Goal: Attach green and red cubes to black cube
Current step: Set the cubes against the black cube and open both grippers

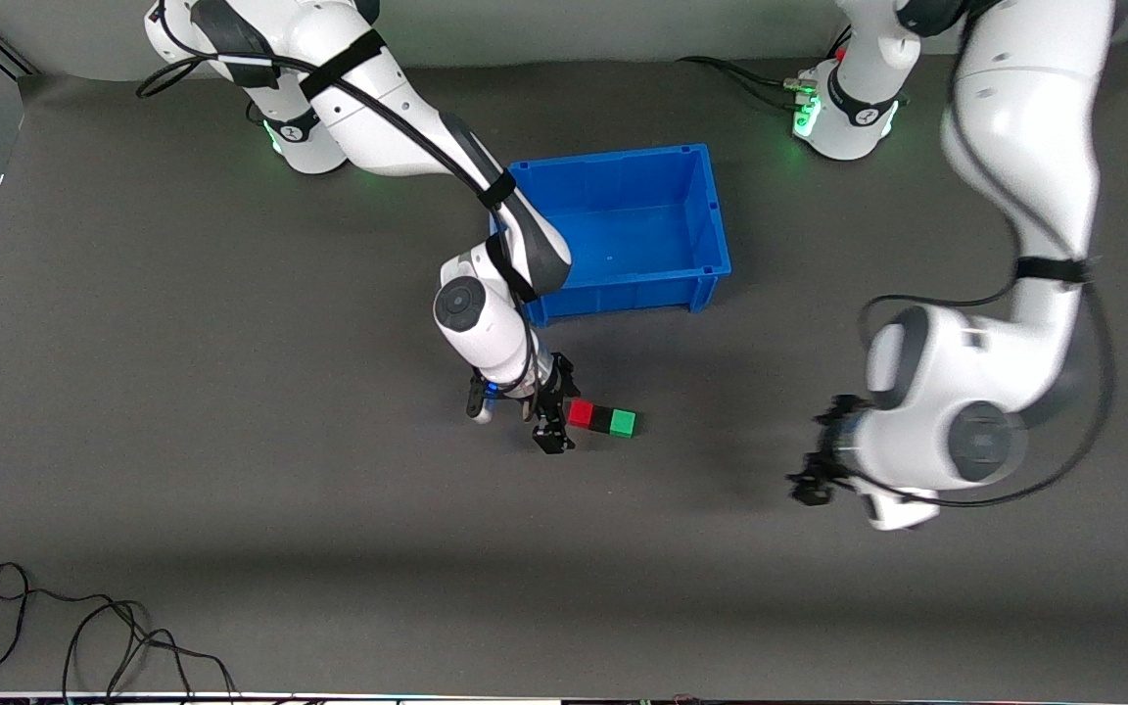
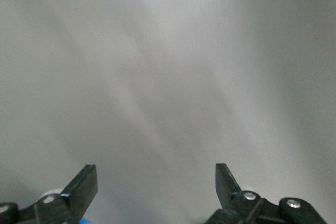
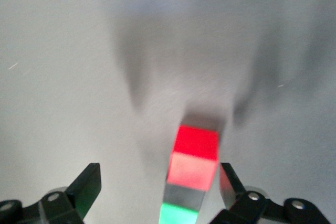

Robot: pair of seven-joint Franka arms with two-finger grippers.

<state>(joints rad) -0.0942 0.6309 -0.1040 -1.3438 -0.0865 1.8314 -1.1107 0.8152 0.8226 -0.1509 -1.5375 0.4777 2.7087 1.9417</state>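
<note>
Cubes already joined in one row on mat: red cube [image 1: 580,413], black cube [image 1: 602,418], green cube [image 1: 624,423], touching, nearer front camera than blue bin [image 1: 711,211]. Right gripper [image 1: 551,419] just beside red end of row, jaws spread, pinching nothing. Attach step looks done; prob. next: lift right gripper straight up w/o nudging row. Bin looks empty. Left gripper [image 1: 812,477] toward left arm's end of table, well apart from cubes, jaws spread, empty, moving.
</note>
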